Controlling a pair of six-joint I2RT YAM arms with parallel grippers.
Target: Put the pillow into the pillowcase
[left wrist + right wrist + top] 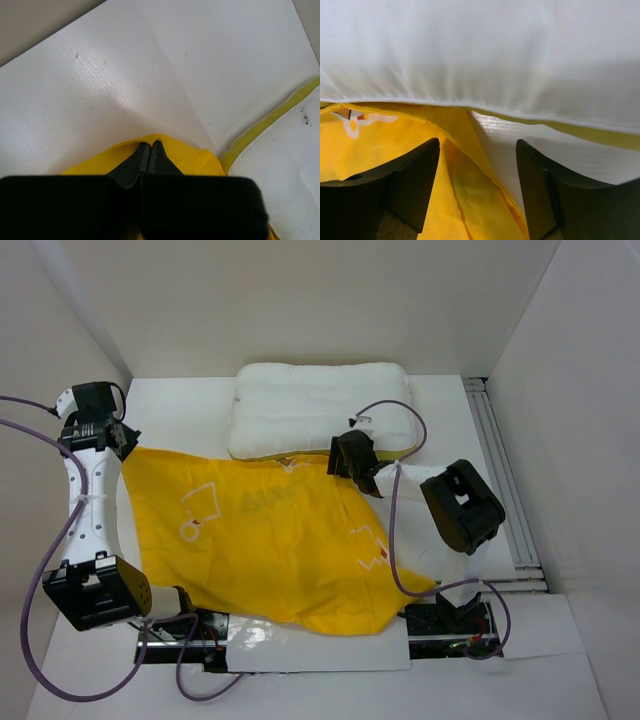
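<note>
While the left gripper [149, 150] pinches a far corner of the pillowcase [270, 550] to anchor it, the right gripper [477, 150] stands wide astride the hem — likely to lift the mouth. The pillow [320, 405] lies outside, against that edge.

One white pillow [320, 405]; one yellow pillowcase [270, 540]; two arms: left arm [90, 500], right arm [460, 505]; two fingers [415, 185] per arm; one table [180, 410].

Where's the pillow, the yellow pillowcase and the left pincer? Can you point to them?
pillow [310, 405]: top external view, middle of its white top.
pillowcase [270, 540]: top external view, middle of the yellow cloth.
left pincer [149, 146]: left wrist view, where its closed tips meet.
</note>
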